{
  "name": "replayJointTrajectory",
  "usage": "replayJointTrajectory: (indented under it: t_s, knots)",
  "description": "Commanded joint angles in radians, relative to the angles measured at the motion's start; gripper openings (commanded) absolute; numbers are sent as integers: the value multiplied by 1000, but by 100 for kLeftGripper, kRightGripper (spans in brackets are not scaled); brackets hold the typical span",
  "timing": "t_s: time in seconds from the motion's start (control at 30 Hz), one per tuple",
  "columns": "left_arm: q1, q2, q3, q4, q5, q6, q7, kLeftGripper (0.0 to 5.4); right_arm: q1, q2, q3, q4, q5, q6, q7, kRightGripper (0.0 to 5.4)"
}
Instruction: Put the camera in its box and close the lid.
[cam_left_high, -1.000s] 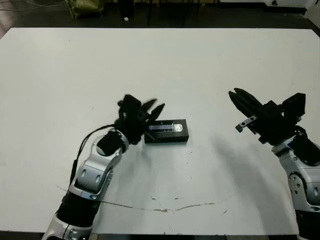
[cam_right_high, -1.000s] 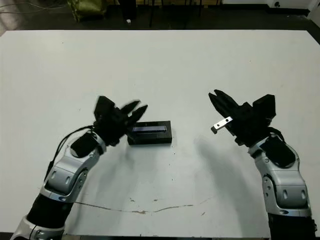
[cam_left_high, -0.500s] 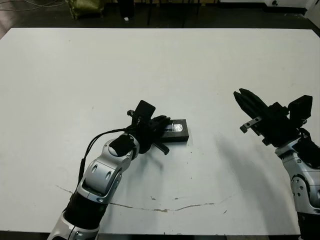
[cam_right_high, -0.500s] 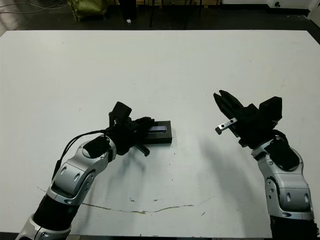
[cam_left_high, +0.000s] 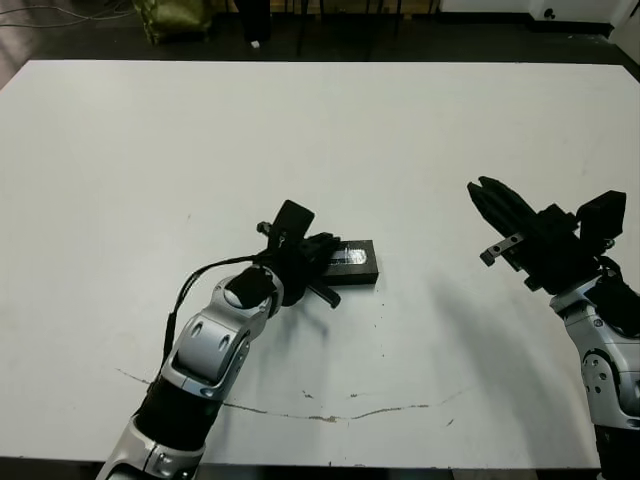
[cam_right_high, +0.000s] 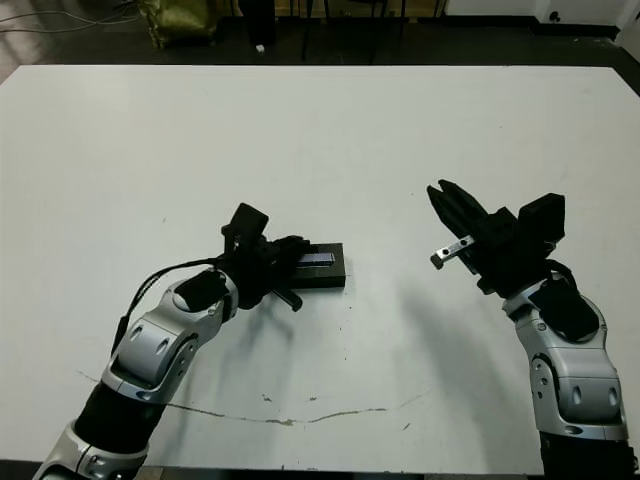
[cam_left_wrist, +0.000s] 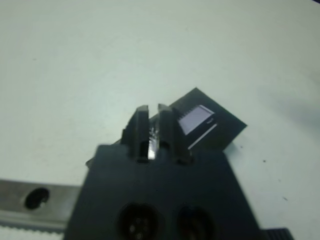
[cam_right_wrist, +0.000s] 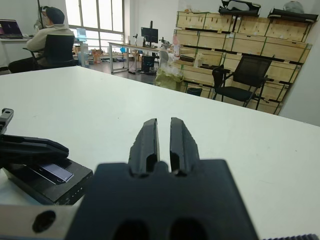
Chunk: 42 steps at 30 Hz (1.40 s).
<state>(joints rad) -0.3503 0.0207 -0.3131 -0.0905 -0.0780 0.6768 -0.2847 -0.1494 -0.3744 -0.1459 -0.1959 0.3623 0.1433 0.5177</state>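
The black box (cam_left_high: 360, 274) lies at the table's middle with the flat black lid (cam_left_high: 353, 256) on top of it, its silvery-purple strip (cam_left_wrist: 196, 117) facing up. The camera is hidden. My left gripper (cam_left_high: 325, 246) is shut, its fingers (cam_left_wrist: 141, 125) resting over the lid's left end. My right gripper (cam_left_high: 480, 188) is shut on nothing and hovers well to the right of the box, above the table. In the right wrist view the closed box (cam_right_wrist: 47, 177) shows low down, with the left gripper's finger (cam_right_wrist: 30, 146) lying across it.
A thin crack line (cam_left_high: 330, 415) runs along the white table (cam_left_high: 320, 130) near its front edge. Beyond the table, the right wrist view shows a seated person (cam_right_wrist: 50, 37), office chairs (cam_right_wrist: 245, 82) and stacked crates (cam_right_wrist: 235, 35).
My left gripper, open beside the box's left end a second ago, has shut and moved onto the lid. The right gripper drifted slightly right.
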Motion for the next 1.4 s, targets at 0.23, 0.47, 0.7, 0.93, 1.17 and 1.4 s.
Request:
replayJointTrajectory:
  t_s: [0.23, 0.47, 0.7, 0.93, 1.17, 1.4]
  knots:
    - [86, 34, -20, 49, 17, 74, -5, 1, 27, 10, 14, 0, -11, 2, -9, 0]
    - [201, 102, 81, -110, -19, -109, -41, 1, 40, 7, 13, -37, -3, 18, -14, 0]
    - [314, 136, 255, -331, -132, -133, -46, 1, 44, 20, 21, -37, 21, 8, 8, 0]
    - [382, 134, 431, -437, -222, -220, -12, 1, 58, 32, 33, -64, 24, 16, 0, 0]
    - [369, 74, 540, -223, -123, -715, 79, 1, 69, 42, 57, -111, -18, 58, -67, 0]
    - [318, 36, 580, 29, 13, -1056, 247, 1, 98, 107, 127, -191, -349, -19, -357, 0]
